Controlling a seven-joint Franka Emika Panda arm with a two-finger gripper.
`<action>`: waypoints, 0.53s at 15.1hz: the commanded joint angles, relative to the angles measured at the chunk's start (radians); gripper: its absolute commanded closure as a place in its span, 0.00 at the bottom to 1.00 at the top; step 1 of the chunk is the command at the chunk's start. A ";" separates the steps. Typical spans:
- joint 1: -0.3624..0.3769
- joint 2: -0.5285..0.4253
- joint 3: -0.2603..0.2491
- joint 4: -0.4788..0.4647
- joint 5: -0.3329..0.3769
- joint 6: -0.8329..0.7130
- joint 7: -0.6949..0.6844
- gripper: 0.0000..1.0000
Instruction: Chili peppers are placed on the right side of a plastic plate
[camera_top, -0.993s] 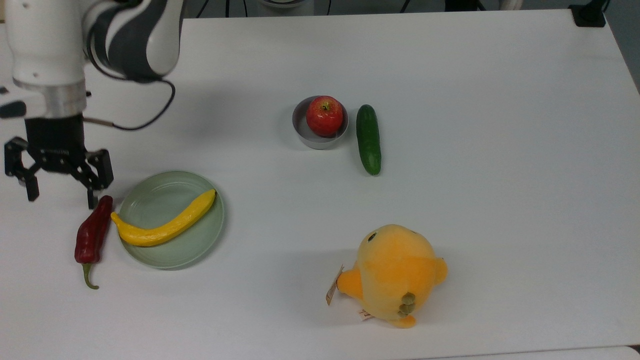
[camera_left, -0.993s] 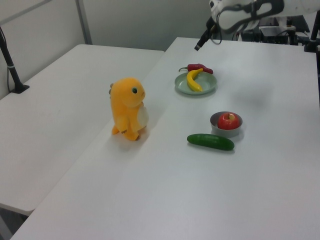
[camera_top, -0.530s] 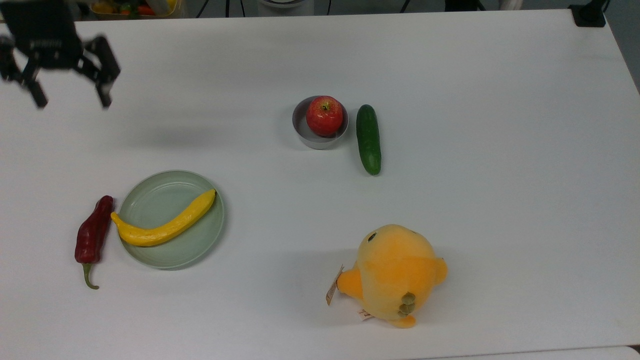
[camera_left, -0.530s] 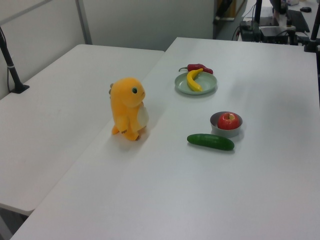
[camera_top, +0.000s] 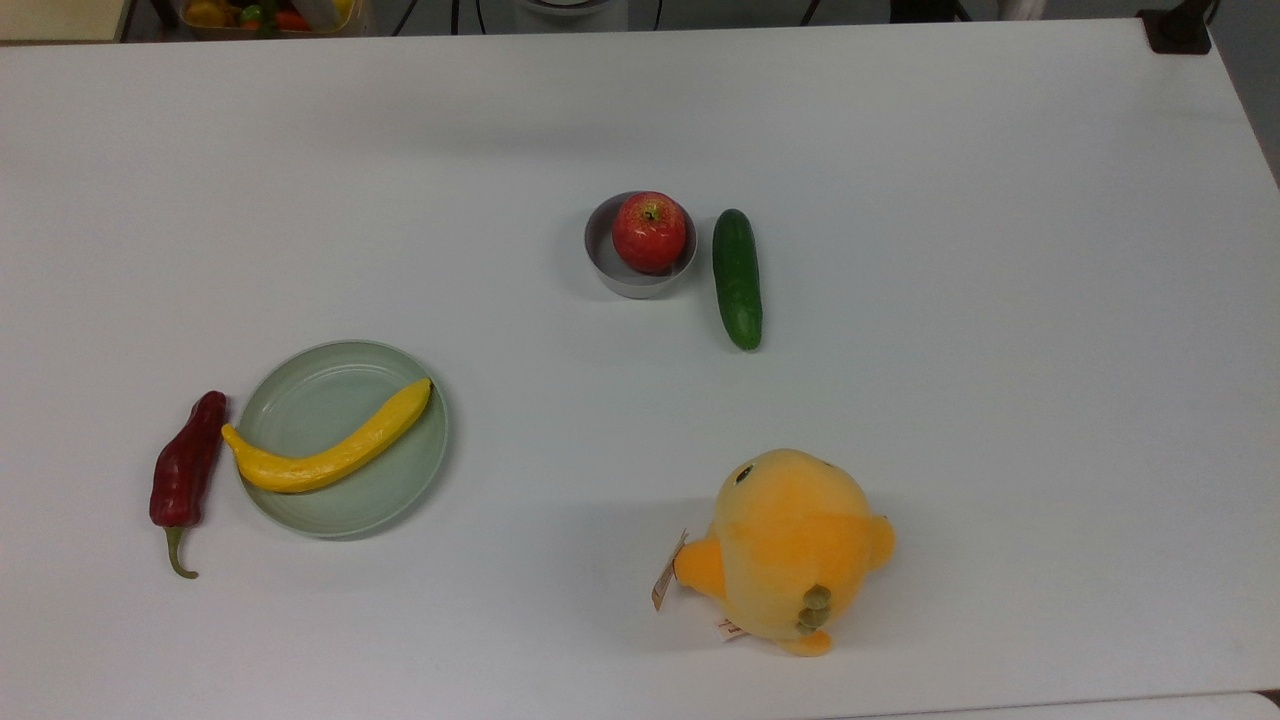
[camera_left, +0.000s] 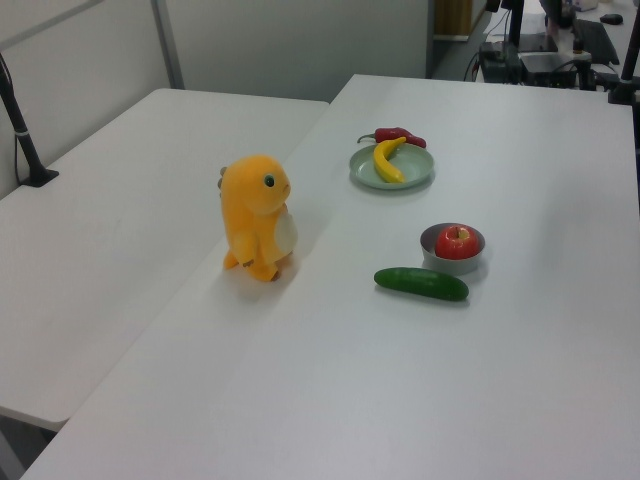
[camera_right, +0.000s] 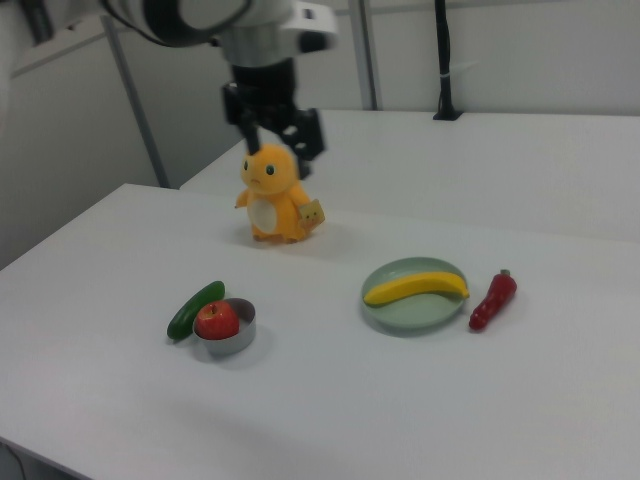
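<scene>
Right view has the gripper (camera_right: 280, 130) up high, fingers spread, holding nothing. Chili (camera_top: 185, 465) lies just beside the plate (camera_top: 300, 400), on the top view's left.

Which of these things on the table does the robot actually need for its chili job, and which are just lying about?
Needed:
- chili pepper, lying beside the plate
- plastic plate
- gripper

Lying about:
- banana, on the plate
- apple in grey bowl
- cucumber
- plush toy
</scene>
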 joint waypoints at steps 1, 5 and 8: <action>0.133 -0.043 0.000 -0.045 -0.048 -0.048 0.190 0.00; 0.161 -0.043 0.112 -0.103 -0.104 -0.025 0.234 0.00; 0.164 -0.052 0.167 -0.187 -0.182 0.074 0.228 0.00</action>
